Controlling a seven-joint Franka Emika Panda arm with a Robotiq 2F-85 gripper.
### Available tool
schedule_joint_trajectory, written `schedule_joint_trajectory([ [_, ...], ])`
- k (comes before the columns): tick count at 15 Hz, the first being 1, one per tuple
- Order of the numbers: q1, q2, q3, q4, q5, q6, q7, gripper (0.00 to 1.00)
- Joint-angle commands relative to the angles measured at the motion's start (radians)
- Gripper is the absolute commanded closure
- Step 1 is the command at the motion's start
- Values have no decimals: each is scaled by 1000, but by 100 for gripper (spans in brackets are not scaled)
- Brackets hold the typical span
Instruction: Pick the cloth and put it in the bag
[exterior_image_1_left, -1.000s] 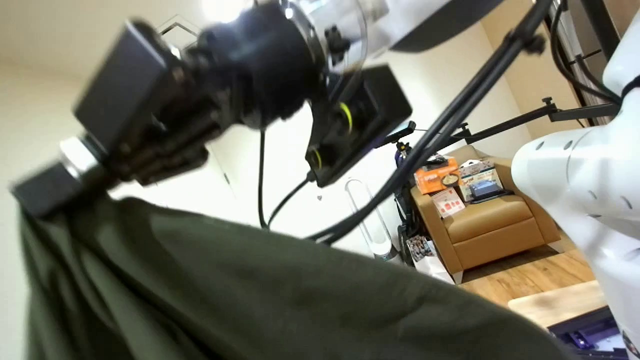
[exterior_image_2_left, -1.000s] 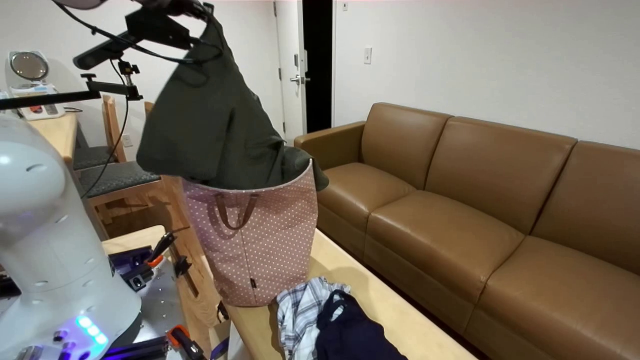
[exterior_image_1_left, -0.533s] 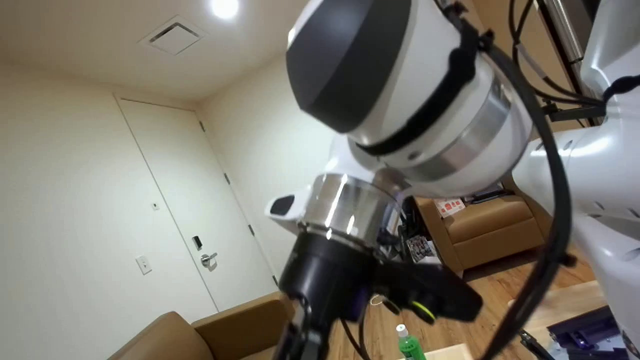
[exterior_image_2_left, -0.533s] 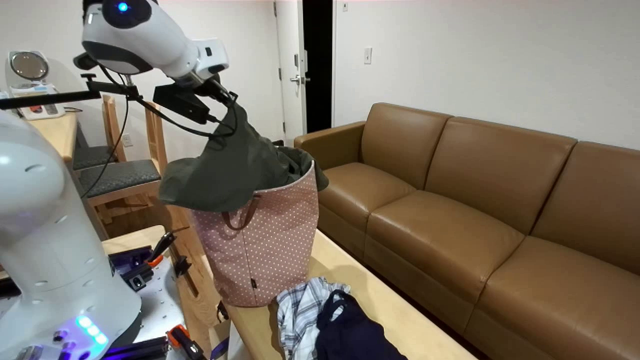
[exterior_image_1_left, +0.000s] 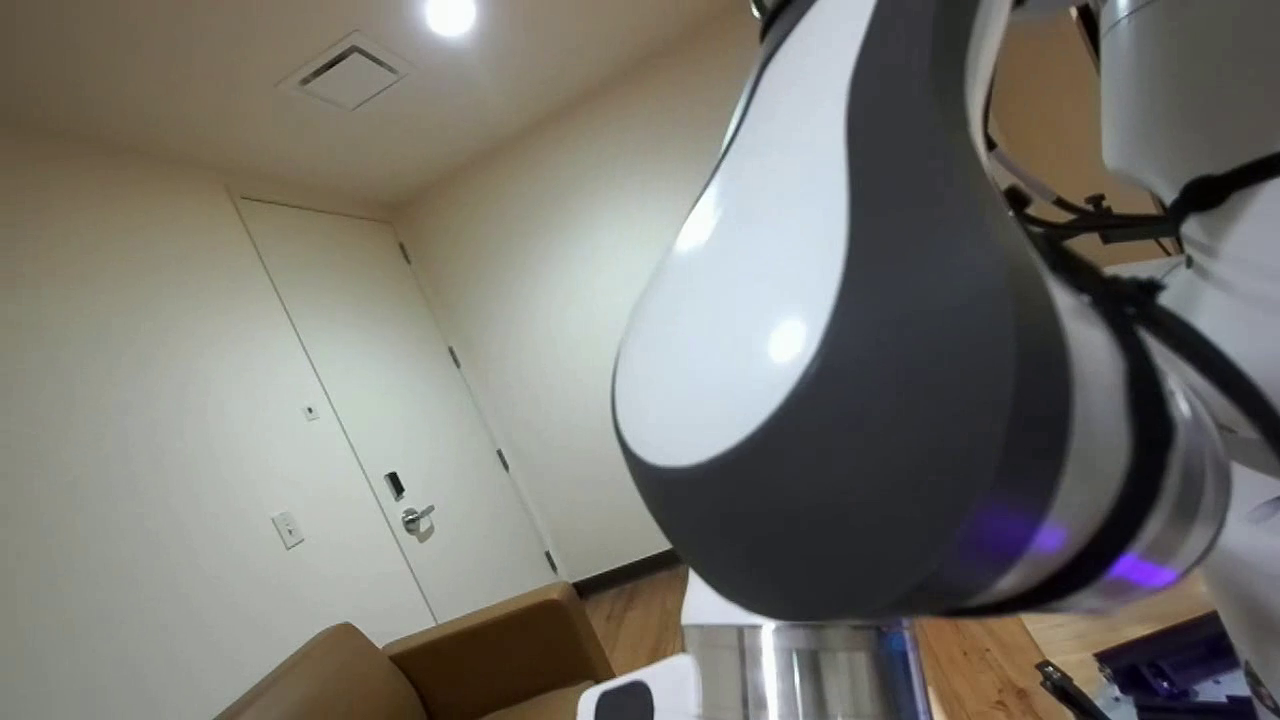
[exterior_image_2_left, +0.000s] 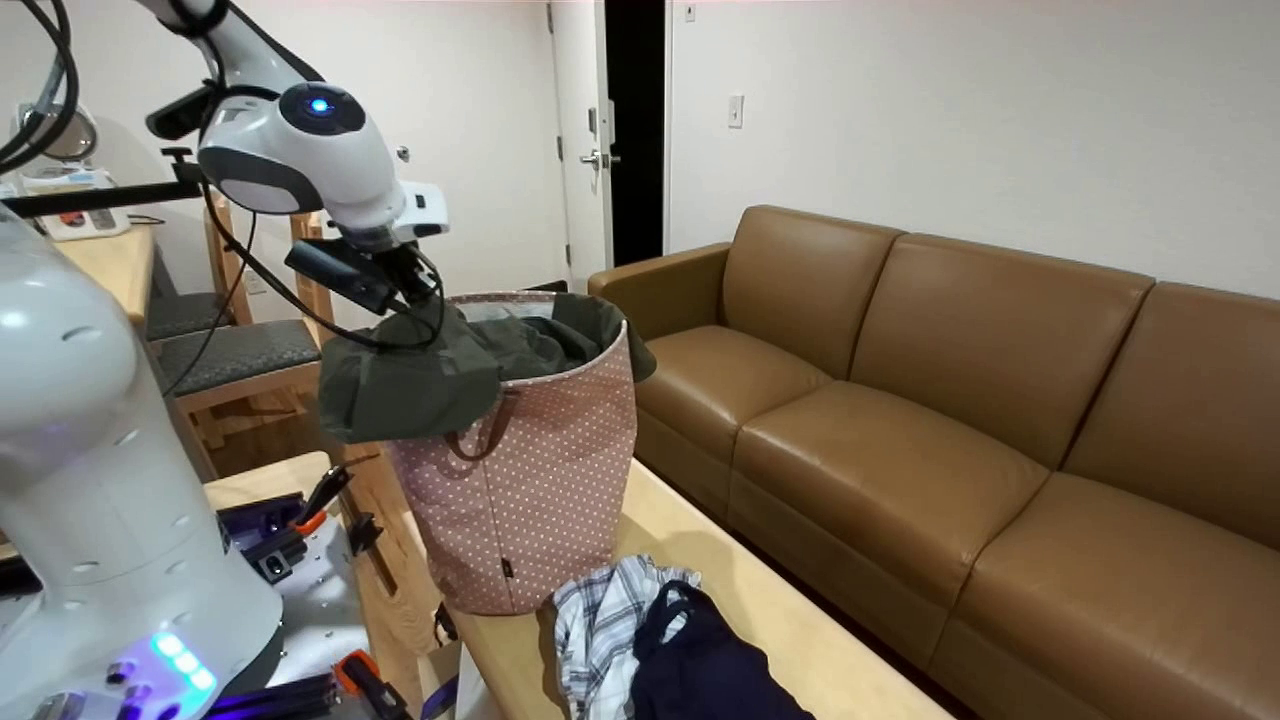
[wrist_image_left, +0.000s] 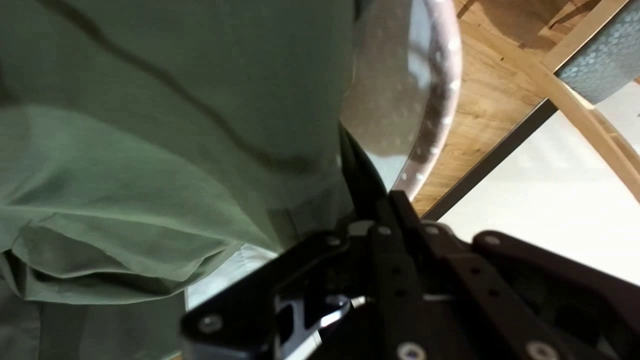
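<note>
The dark green cloth (exterior_image_2_left: 425, 385) lies partly inside the pink dotted bag (exterior_image_2_left: 540, 480) and hangs in slack folds over its rim on the robot's side; another bit drapes over the far rim. Low over the bag's opening, my gripper (exterior_image_2_left: 422, 298) is pinched on a fold of it. In the wrist view the cloth (wrist_image_left: 175, 165) fills the left, and a dark fold runs into the jaws of the gripper (wrist_image_left: 392, 199), which are together. Beside it curves the bag's rim (wrist_image_left: 445, 95), part of the inside showing. The exterior view filled by the arm (exterior_image_1_left: 850, 350) shows neither cloth nor bag.
The bag stands on a light wooden bench (exterior_image_2_left: 760, 610). A plaid garment (exterior_image_2_left: 598, 615) and a navy garment (exterior_image_2_left: 705, 665) lie at its foot. Behind runs a brown sofa (exterior_image_2_left: 880, 430). Chairs (exterior_image_2_left: 235, 355) stand at the back left. A cable loops from the wrist.
My gripper has come down from high above the bag, the cloth still pinched in it. The raised peak of cloth has sunk into loose folds at the rim.
</note>
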Motion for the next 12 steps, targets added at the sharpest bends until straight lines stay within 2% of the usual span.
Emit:
schedule_joint_trajectory([
  [1, 2, 2, 0, 0, 0, -1, 0, 96],
  [4, 0, 7, -4, 7, -26, -18, -3, 95],
  [5, -5, 10, 35, 12, -91, 55, 164, 95],
  [6, 15, 34, 27, 12, -122, 114, 233, 96],
  [9, 11, 69, 72, 22, -225, 273, 454, 98],
  [10, -67, 71, 151, 21, -262, 294, 530, 97],
  [12, -179, 101, 224, 17, -399, 327, 690, 96],
])
